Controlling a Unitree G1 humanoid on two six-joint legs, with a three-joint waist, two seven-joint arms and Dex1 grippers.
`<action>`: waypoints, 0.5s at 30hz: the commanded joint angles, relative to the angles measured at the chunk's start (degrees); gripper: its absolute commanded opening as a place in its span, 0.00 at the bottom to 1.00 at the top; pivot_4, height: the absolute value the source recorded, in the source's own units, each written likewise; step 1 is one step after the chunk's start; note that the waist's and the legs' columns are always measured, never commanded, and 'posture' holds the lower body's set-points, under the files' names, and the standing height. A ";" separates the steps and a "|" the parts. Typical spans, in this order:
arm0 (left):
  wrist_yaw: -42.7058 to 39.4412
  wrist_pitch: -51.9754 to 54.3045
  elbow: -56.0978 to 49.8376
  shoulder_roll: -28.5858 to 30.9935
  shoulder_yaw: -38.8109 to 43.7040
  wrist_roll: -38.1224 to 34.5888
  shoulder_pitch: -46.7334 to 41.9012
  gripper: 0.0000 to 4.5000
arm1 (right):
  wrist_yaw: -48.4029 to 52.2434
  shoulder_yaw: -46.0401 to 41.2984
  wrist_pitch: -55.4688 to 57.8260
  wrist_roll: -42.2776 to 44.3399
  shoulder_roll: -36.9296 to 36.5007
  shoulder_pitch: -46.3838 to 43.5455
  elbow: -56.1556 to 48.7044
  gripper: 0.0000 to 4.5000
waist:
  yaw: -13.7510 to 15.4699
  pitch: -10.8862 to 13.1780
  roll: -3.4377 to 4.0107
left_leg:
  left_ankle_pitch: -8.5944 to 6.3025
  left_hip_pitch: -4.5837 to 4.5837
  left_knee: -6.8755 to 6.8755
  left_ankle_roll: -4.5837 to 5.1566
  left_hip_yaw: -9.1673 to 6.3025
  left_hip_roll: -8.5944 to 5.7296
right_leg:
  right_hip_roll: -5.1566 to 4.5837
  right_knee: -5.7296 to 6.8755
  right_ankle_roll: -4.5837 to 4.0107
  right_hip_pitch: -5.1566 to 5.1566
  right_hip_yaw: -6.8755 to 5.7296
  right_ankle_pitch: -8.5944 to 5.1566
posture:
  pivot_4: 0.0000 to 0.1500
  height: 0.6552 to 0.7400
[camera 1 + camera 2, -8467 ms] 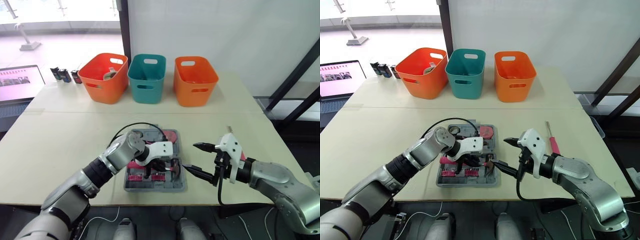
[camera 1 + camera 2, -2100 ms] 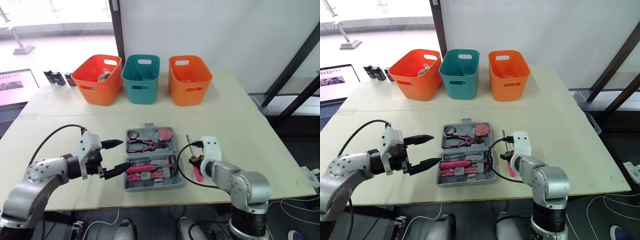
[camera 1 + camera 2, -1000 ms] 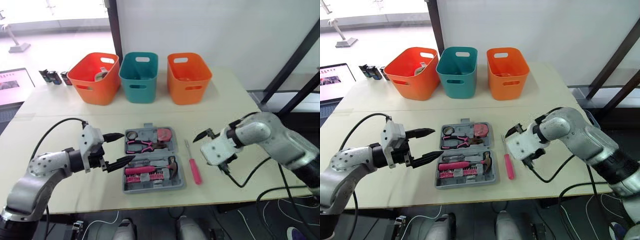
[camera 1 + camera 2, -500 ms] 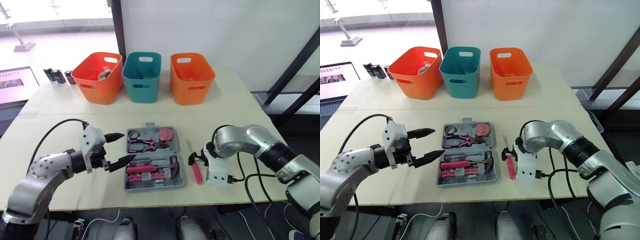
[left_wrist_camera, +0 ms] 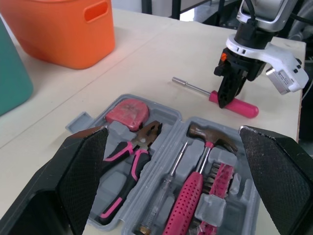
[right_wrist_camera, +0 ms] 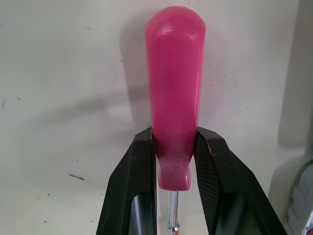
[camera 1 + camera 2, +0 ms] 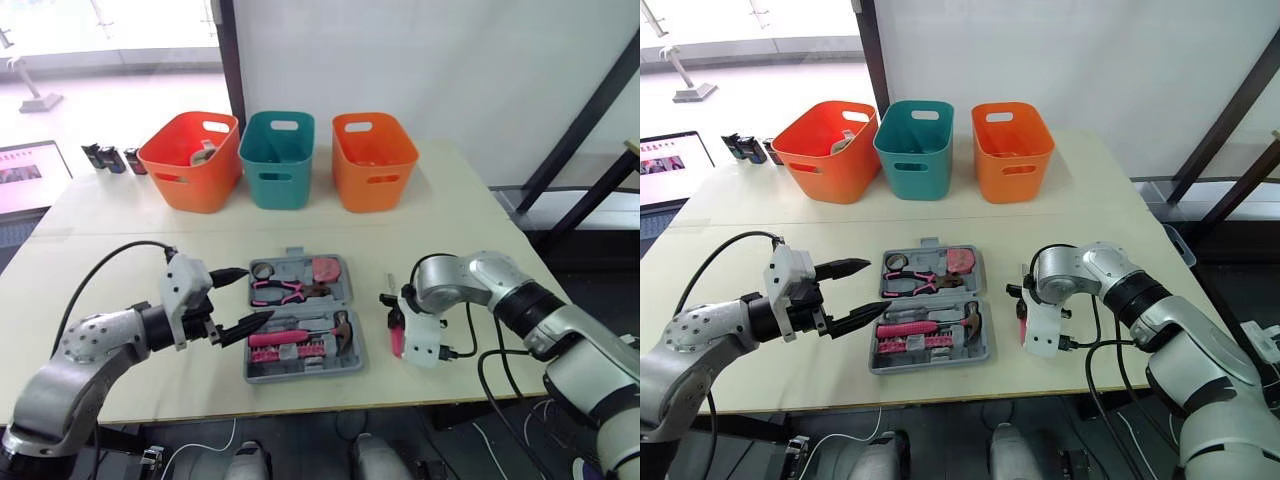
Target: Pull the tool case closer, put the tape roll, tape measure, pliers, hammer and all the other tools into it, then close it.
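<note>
- One grey tool case (image 7: 303, 318), open and lying flat on the worktop (image 7: 120, 250), toward the 6 o'clock edge straight ahead of you.
- In its 12 o'clock half: one red tape measure (image 7: 325, 268) at the 3 o'clock end, and one pair of pliers (image 7: 280, 291) with pink grips just beside it on the 9 o'clock side.
- In its 6 o'clock half: one hammer (image 7: 295, 336) with a pink handle, head toward 3 o'clock; one slim driver (image 5: 164, 183) lying alongside the hammer; a row of bits (image 7: 290, 352) along the 6 o'clock rim.
- One pink screwdriver (image 7: 396, 340), lying on the worktop at 3 o'clock of the case, near it but apart, metal shaft pointing to 12 o'clock.
- Your right tool (image 6: 175, 139): narrow, clamped on the pink screwdriver; both fingers (image 6: 137, 186) press the handle at the end where the shaft begins.
- Your left tool (image 7: 260, 293): wide apart and holding nothing, at 9 o'clock of the case, tips aimed toward 3 o'clock; whether the nearer tip touches the case rim, you cannot tell.
- Along the 12 o'clock side of the worktop, one row of three: an orange basket (image 7: 189, 160) at 11 o'clock with something pale inside, a teal basket (image 7: 278, 158) at 12 o'clock, a second orange basket (image 7: 372, 160) at 1 o'clock.
- At 10 o'clock: a few small dark containers (image 7: 110, 158) on the worktop, and a laptop (image 7: 25, 175) beyond its edge.
</note>
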 commanded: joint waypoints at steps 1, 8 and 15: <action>-0.32 -1.04 -0.56 -0.24 0.65 -0.10 -0.97 1.00 | 0.96 -2.71 1.42 4.54 -1.17 1.24 -2.77 0.13 | 0.17 0.01 0.01 | 0.00 0.00 0.00 0.00 0.00 0.00 | 0.00 0.00 0.00 0.00 0.00 0.00 | 1.00 1.00; -0.37 -1.84 1.67 -0.99 0.71 0.07 -2.43 1.00 | 24.32 -15.95 38.35 37.69 -7.34 9.55 -25.63 0.13 | 0.57 0.16 0.20 | 0.00 -0.15 -0.01 0.01 -0.07 -0.03 | 0.00 0.01 0.13 -0.04 0.00 -0.06 | 1.00 1.00; -1.20 -3.37 3.72 -1.78 -0.39 1.23 -3.59 1.00 | 32.45 -20.19 102.31 51.43 -9.41 8.90 -42.74 0.13 | 0.76 0.20 0.26 | -0.01 -0.14 0.03 0.00 -0.15 -0.03 | 0.02 0.04 0.09 -0.06 -0.03 -0.07 | 1.00 1.00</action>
